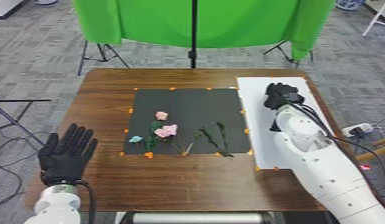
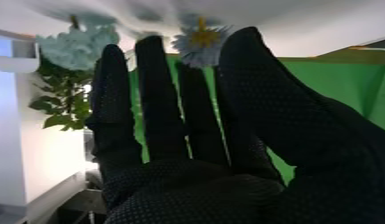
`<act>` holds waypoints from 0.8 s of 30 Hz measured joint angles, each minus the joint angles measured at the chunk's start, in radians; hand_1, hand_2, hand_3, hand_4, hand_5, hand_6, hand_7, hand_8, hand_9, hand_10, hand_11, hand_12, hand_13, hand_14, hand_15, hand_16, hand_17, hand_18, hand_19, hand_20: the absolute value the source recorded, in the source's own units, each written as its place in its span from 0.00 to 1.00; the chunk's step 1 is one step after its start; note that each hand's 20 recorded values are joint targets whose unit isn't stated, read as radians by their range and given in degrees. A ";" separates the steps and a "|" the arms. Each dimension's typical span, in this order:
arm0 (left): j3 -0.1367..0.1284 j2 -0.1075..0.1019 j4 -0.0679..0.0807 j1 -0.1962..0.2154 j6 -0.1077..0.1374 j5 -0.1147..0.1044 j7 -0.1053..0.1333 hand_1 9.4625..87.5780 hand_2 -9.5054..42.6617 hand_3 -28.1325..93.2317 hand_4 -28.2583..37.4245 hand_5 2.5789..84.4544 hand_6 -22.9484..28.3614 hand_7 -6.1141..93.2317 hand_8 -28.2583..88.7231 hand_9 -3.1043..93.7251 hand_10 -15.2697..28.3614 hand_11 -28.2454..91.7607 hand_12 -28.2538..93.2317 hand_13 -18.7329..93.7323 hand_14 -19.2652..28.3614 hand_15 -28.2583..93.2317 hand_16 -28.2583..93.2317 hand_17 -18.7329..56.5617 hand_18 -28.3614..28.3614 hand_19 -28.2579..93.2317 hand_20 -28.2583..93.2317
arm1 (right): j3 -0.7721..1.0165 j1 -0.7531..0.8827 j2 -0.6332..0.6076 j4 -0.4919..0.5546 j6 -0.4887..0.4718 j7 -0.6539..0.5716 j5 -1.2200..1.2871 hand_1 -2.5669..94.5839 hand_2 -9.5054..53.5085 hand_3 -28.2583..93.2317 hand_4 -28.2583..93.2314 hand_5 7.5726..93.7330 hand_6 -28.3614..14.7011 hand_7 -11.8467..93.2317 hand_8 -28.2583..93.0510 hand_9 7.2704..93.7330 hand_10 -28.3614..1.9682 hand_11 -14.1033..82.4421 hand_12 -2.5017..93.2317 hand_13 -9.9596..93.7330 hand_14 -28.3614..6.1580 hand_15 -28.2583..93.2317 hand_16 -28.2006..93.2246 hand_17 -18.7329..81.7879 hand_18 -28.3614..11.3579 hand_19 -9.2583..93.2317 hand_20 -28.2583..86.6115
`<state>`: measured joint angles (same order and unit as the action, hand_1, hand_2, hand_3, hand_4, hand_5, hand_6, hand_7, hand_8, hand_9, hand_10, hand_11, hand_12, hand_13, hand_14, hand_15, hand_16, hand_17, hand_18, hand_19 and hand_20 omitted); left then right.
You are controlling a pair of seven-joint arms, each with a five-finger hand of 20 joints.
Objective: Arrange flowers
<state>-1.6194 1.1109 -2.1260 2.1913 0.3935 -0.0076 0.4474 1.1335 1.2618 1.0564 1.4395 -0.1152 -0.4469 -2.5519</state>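
Fingers [image 2: 159, 95] of left hand [image 1: 66, 161] and right hand [image 1: 282, 95] extend straight, the latter's near flowers [image 2: 79, 47].

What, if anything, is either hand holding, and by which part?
Nothing, as far as is visible: the left hand is open, and the right hand has straight fingers, with the pale blue bloom and grey-blue bloom behind them.

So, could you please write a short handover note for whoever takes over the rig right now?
Left hand: open, at the left of the table.
Right hand: open, over the white sheet; a pale blue flower and a grey-blue daisy are near it.
On the dark mat: pink flowers, a small blue flower, green stems.
Done: cannot tell whether the two near the right hand are placed.
To do: probably the flowers on the mat.
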 measured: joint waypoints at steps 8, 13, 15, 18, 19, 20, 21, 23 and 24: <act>0.000 0.001 -0.001 0.000 0.008 -0.002 0.000 0.24 0.40 0.89 0.00 0.58 0.68 0.17 0.16 0.45 0.73 0.43 0.31 0.43 0.76 0.52 0.17 0.16 0.76 0.53 0.33 | -0.015 0.003 0.000 -0.024 0.106 -0.011 0.011 0.70 0.00 0.78 0.00 0.70 0.67 0.61 0.22 0.86 0.65 0.32 0.46 0.82 0.72 0.54 0.57 0.55 0.18 0.92 0.57; 0.000 0.001 -0.001 0.000 0.012 -0.004 -0.001 0.23 0.41 0.89 0.00 0.58 0.68 0.17 0.16 0.45 0.73 0.43 0.30 0.43 0.76 0.53 0.17 0.16 0.75 0.53 0.33 | -0.016 0.013 -0.006 -0.020 0.137 -0.001 0.022 0.70 0.00 0.81 0.00 0.70 0.67 0.60 0.22 0.86 0.65 0.32 0.47 0.82 0.71 0.54 0.57 0.55 0.19 0.92 0.57; 0.000 0.001 -0.001 0.000 0.012 -0.005 0.000 0.23 0.41 0.89 0.00 0.58 0.68 0.17 0.16 0.45 0.73 0.43 0.30 0.43 0.76 0.53 0.17 0.16 0.75 0.53 0.33 | -0.022 0.018 -0.016 -0.004 0.144 0.008 0.031 0.70 0.00 0.81 0.00 0.70 0.66 0.60 0.22 0.86 0.64 0.31 0.47 0.82 0.71 0.54 0.57 0.55 0.19 0.92 0.57; -0.001 0.001 -0.001 0.000 0.012 -0.006 0.000 0.23 0.41 0.89 0.00 0.58 0.68 0.17 0.16 0.45 0.73 0.43 0.30 0.43 0.76 0.53 0.17 0.17 0.75 0.53 0.33 | -0.031 0.030 -0.038 0.057 0.149 0.034 0.055 0.69 0.00 0.81 0.00 0.68 0.66 0.60 0.23 0.85 0.64 0.31 0.47 0.80 0.71 0.54 0.57 0.54 0.20 0.91 0.57; -0.001 0.001 -0.002 0.001 0.012 -0.006 0.000 0.23 0.41 0.89 0.00 0.58 0.68 0.17 0.16 0.45 0.73 0.43 0.30 0.43 0.76 0.53 0.17 0.17 0.75 0.53 0.33 | -0.032 0.034 -0.046 0.086 0.146 0.049 0.075 0.69 0.00 0.81 0.00 0.68 0.66 0.60 0.23 0.84 0.63 0.31 0.47 0.80 0.71 0.54 0.57 0.54 0.20 0.91 0.57; -0.001 0.001 -0.002 0.001 0.012 -0.006 0.000 0.23 0.41 0.89 0.00 0.58 0.68 0.17 0.16 0.45 0.73 0.43 0.30 0.43 0.76 0.53 0.17 0.17 0.75 0.53 0.33 | -0.032 0.036 -0.051 0.118 0.135 0.065 0.104 0.69 0.00 0.81 0.00 0.67 0.66 0.60 0.23 0.84 0.63 0.31 0.47 0.80 0.71 0.54 0.57 0.54 0.20 0.91 0.57; -0.002 0.001 -0.003 0.002 0.012 -0.007 0.000 0.23 0.41 0.89 0.00 0.58 0.68 0.17 0.16 0.45 0.73 0.43 0.30 0.43 0.76 0.53 0.17 0.17 0.75 0.53 0.33 | -0.034 0.037 -0.055 0.152 0.114 0.081 0.143 0.68 0.00 0.81 0.00 0.67 0.66 0.60 0.23 0.83 0.63 0.31 0.47 0.79 0.70 0.55 0.57 0.54 0.20 0.91 0.57; -0.004 0.001 -0.006 0.006 0.012 -0.011 -0.001 0.23 0.41 0.89 0.00 0.58 0.68 0.17 0.16 0.45 0.73 0.43 0.30 0.43 0.76 0.53 0.17 0.16 0.75 0.53 0.33 | -0.043 0.032 -0.057 0.226 0.039 0.111 0.223 0.68 0.00 0.81 0.00 0.67 0.66 0.60 0.22 0.83 0.62 0.31 0.46 0.79 0.70 0.55 0.57 0.54 0.20 0.91 0.57; -0.005 0.001 -0.007 0.008 0.012 -0.014 -0.001 0.23 0.41 0.89 0.00 0.58 0.68 0.17 0.16 0.45 0.73 0.43 0.30 0.43 0.76 0.53 0.17 0.16 0.75 0.53 0.33 | -0.052 0.027 -0.057 0.253 0.003 0.125 0.239 0.68 0.00 0.82 0.00 0.67 0.66 0.60 0.22 0.83 0.62 0.31 0.46 0.79 0.70 0.55 0.57 0.54 0.20 0.91 0.57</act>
<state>-1.6242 1.1116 -2.1333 2.1990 0.4052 -0.0211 0.4465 1.0811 1.2886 0.9998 1.6922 -0.1119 -0.3223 -2.3131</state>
